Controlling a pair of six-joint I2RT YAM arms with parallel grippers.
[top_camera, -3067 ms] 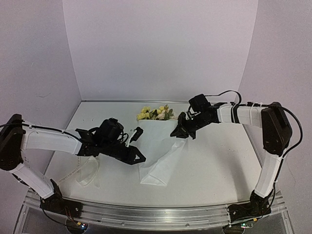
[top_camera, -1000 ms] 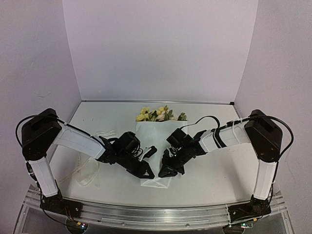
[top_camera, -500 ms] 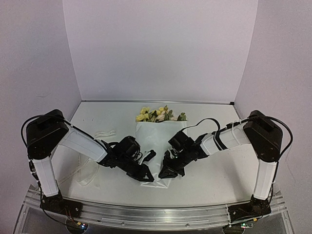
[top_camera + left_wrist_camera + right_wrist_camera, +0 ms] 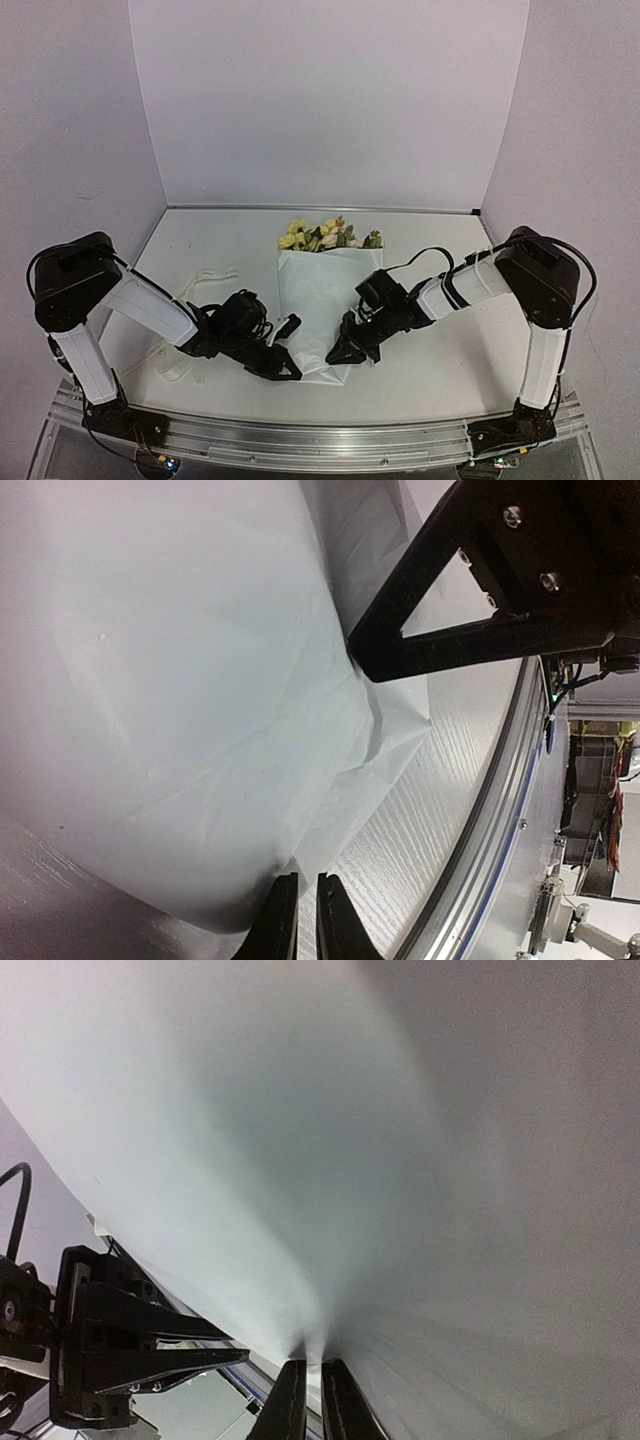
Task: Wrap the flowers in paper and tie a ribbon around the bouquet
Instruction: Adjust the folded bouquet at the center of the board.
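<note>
the metal rail [image 4: 300, 440] runs along the near edge of the surface [image 4: 455, 345], and only a narrow strip of bare surface lies between it and my two grippers. both are low at the narrow near end of the bouquet [image 4: 322, 300], tips pointing at each other across the point of the cone. my left gripper [image 4: 288, 373] has its jaws pressed nearly together right at the near-left edge of the paper [image 4: 200, 700]; i cannot tell whether a fold is caught between them. my right gripper [image 4: 307, 1365] is pinching the paper, which draws into creases that run straight into its tips. the two grippers are near each other but apart, with the paper's crumpled corner between them.

to the right of the cone the surface is open out to the side wall. to the left, the ribbon [image 4: 214, 273] lies loose beside my left arm, apart from the paper.

the paper is thin, white and creased, and widens away from me. at its wide far end the flowers [image 4: 318, 236] show, pale yellow and cream with green leaves, lying toward the back wall [image 4: 320, 110] with bare surface behind them.
</note>
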